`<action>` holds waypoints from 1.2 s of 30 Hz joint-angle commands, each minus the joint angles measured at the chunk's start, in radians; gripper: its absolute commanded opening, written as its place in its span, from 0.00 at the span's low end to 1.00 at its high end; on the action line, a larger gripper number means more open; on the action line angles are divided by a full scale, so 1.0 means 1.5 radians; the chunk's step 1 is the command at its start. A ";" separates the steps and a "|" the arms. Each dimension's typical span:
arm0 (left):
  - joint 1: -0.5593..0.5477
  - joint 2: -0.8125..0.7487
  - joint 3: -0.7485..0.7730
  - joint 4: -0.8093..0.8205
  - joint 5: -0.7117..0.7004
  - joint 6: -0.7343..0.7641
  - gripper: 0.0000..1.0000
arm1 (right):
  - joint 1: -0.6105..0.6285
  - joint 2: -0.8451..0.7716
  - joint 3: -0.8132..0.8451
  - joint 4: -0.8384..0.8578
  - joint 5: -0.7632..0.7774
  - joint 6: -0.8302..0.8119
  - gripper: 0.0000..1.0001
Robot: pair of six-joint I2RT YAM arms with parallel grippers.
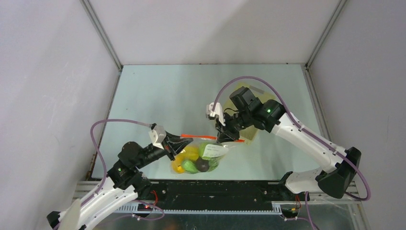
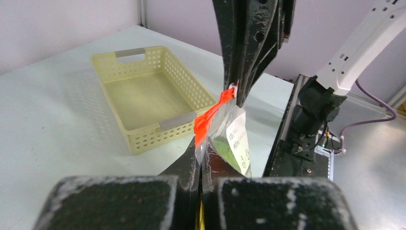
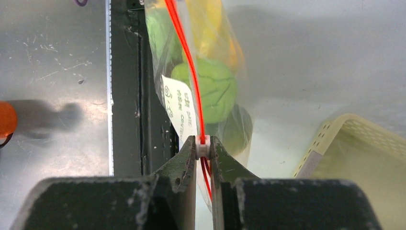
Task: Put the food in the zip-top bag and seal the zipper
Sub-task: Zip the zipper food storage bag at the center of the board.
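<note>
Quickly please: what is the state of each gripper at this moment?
left gripper: closed, pinching the zipper at one end of the zip-top bag.
right gripper: closed on the zipper's white slider.

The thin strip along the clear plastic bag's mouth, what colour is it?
Red-orange. The thin zipper strip shows best in the right wrist view.

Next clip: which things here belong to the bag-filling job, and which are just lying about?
Part of the job:
- zip-top bag
- its red-orange zipper
- toy food inside the bag
- left end effector, pinching the bag's mouth corner
- right end effector, shut on the zipper at its white slider

Lying about:
- pale yellow lattice basket, empty
</note>
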 commanded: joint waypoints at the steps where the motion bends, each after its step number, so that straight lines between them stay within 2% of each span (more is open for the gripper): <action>1: 0.003 -0.024 -0.006 0.050 -0.065 -0.010 0.00 | -0.021 -0.038 -0.024 -0.046 0.045 -0.008 0.04; 13: 0.003 -0.072 -0.030 0.031 -0.212 -0.022 0.00 | -0.052 -0.096 -0.086 -0.032 0.094 -0.011 0.01; 20: 0.002 -0.104 -0.051 0.044 -0.237 -0.030 0.00 | -0.072 -0.116 -0.098 -0.028 0.102 0.001 0.01; 28: 0.002 -0.130 -0.080 0.051 -0.333 -0.049 0.00 | -0.091 -0.129 -0.104 -0.020 0.109 0.014 0.00; 36: 0.003 -0.169 -0.090 0.027 -0.389 -0.064 0.00 | -0.111 -0.142 -0.106 -0.015 0.110 0.025 0.00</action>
